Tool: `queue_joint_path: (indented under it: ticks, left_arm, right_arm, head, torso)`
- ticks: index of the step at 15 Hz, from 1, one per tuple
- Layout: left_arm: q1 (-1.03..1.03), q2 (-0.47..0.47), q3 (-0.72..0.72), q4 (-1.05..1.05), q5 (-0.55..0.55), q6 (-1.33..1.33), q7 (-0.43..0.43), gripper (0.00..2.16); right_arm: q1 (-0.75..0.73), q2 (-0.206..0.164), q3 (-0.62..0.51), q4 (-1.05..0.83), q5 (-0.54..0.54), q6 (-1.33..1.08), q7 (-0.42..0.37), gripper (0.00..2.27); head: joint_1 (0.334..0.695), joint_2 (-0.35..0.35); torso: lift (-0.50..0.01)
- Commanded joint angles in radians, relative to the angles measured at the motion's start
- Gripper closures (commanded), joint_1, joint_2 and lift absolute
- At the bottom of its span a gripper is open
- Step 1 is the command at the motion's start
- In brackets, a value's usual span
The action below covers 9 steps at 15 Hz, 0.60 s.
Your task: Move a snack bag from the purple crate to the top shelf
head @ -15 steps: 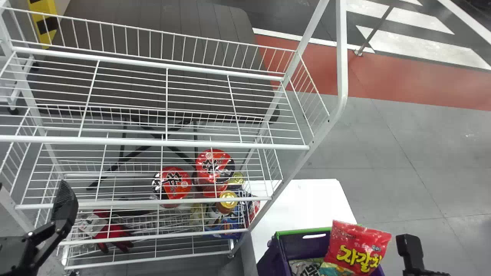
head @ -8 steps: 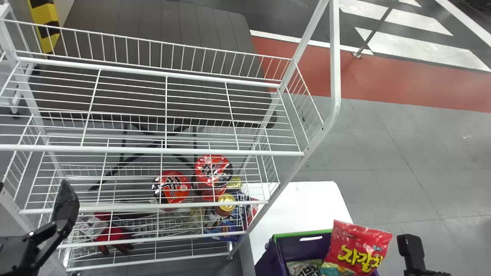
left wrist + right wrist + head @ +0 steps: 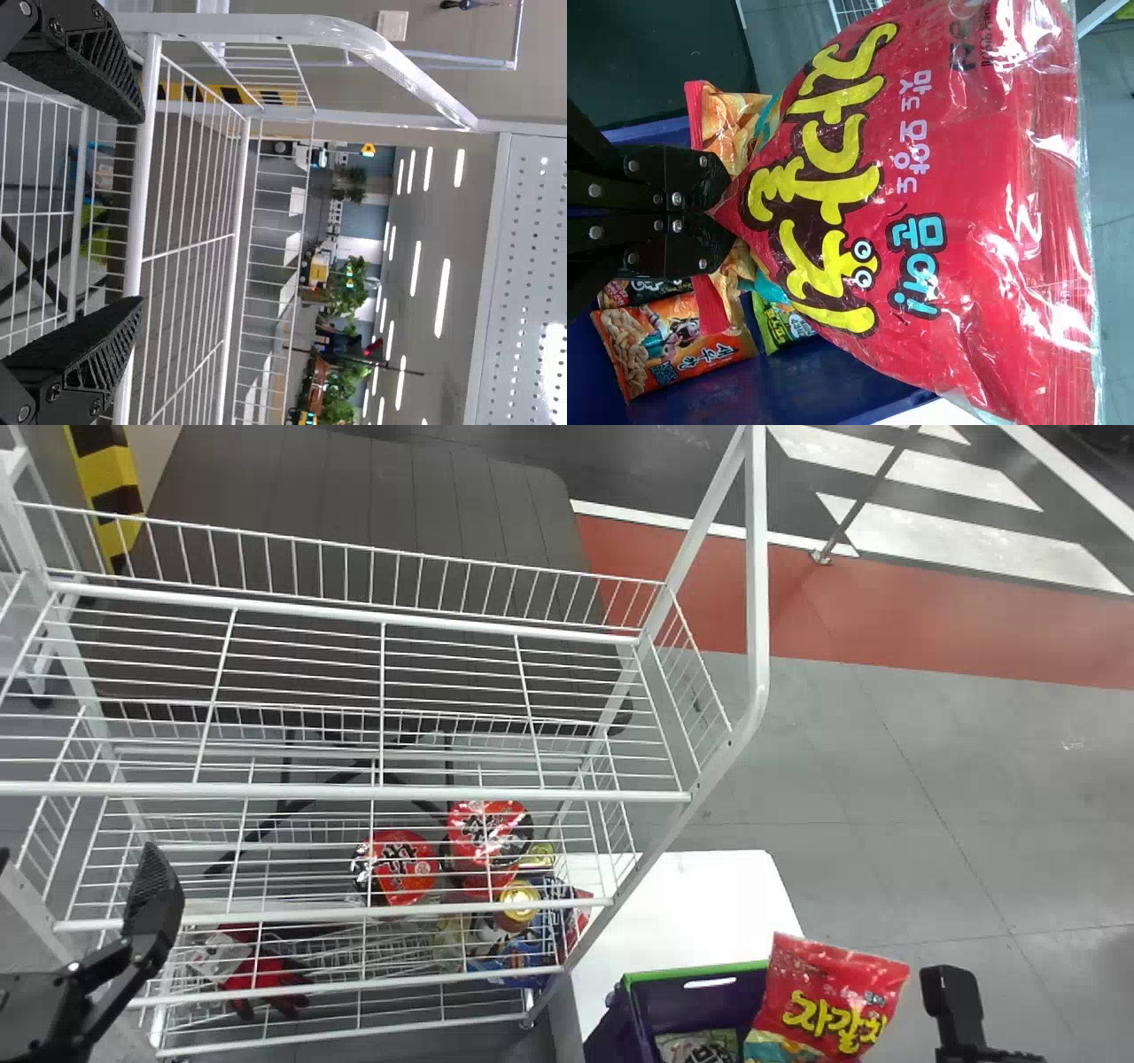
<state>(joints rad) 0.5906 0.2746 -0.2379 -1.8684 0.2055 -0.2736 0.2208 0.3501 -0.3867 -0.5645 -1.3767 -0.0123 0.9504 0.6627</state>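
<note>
Behind the red snack bag (image 3: 833,996), the purple crate (image 3: 695,972) and white rack (image 3: 757,558) have slid down the head view; I judge that I'm rising. My right hand (image 3: 722,211) pinches the bag by one end, over the crate's edge. So the pick looks done; reaching the top shelf (image 3: 354,790) and letting go remain. My left hand (image 3: 142,208), spread wide, is parked beside the rack.
</note>
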Motion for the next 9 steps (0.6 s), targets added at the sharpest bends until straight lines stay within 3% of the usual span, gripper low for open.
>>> queue_joint_path:
  ticks: [1, 9]
  left_arm:
    - [0.0, 0.0, 0.0, 0.002, 0.0, 0.0, 0.0, 0.09]
    - [0.0, -0.002, 0.0, 0.002, 0.0, 0.0, 0.0, 0.09]
  right_arm:
    - [-0.003, 0.0, 0.0, 0.002, 0.0, 0.0, 0.0, 1.95]
    - [-0.003, 0.003, 0.002, 0.007, 0.0, -0.015, -0.002, 1.95]
  head:
    - [0.695, -0.35]
    - [0.695, -0.35]
  torso:
    - [-0.016]
    - [0.01]
